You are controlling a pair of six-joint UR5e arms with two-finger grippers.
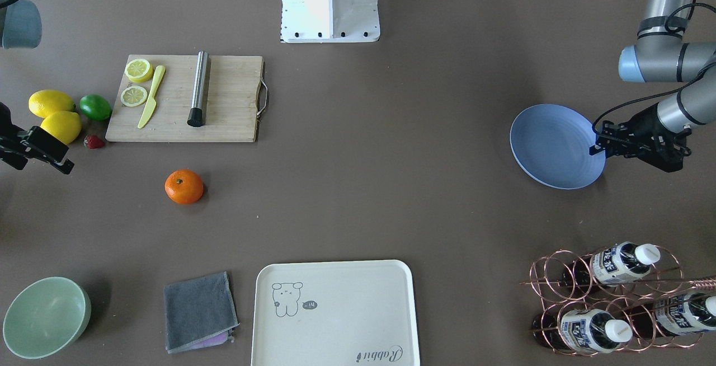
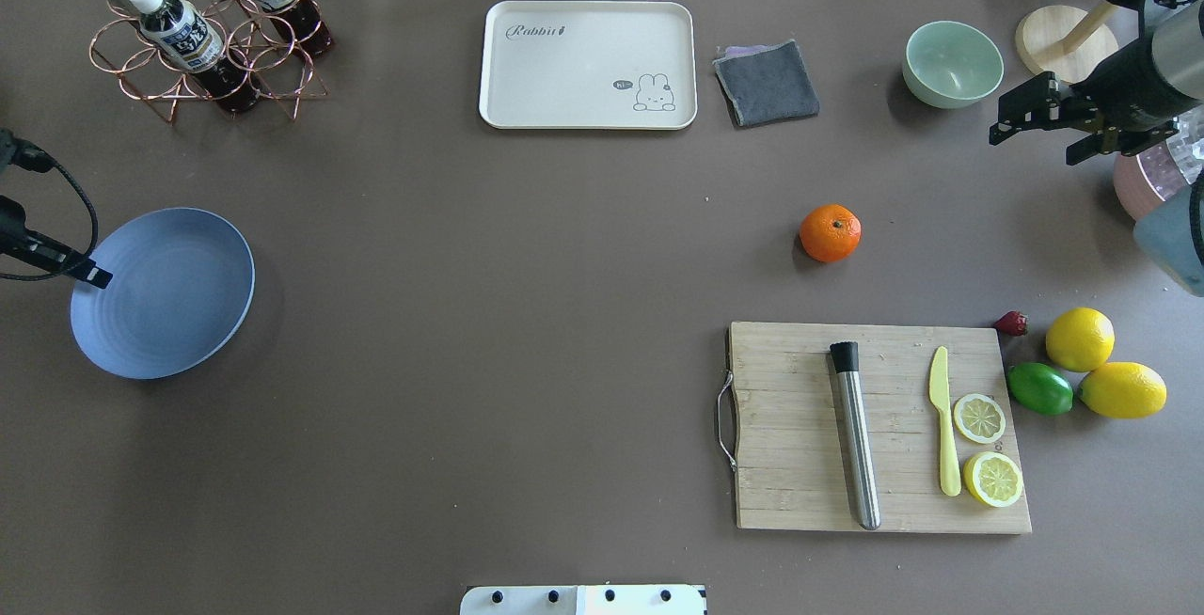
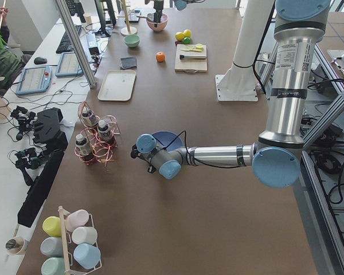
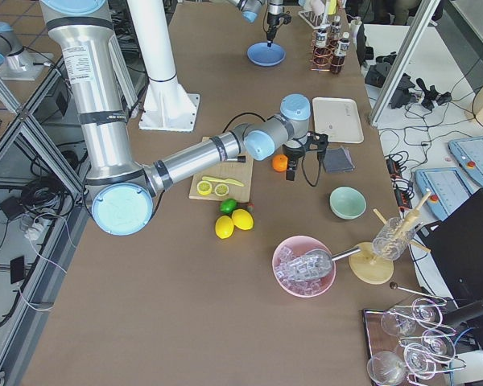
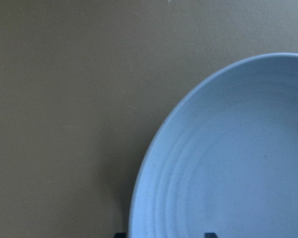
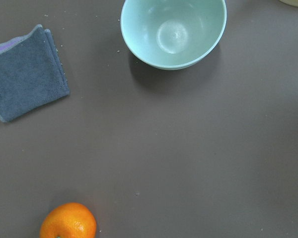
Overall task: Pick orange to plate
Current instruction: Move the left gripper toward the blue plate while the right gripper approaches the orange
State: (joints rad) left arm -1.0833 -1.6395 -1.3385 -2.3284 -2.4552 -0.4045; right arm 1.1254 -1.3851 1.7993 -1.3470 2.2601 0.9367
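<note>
Right gripper point(image 2: 1035, 137) hangs open and holds nothing, with the orange point(image 2: 830, 232) well apart from it on the table point(image 2: 564, 267). Its wrist view shows the orange and a green bowl point(image 6: 139, 39); the overhead view also shows the plate point(image 2: 169, 314), far off.
</note>
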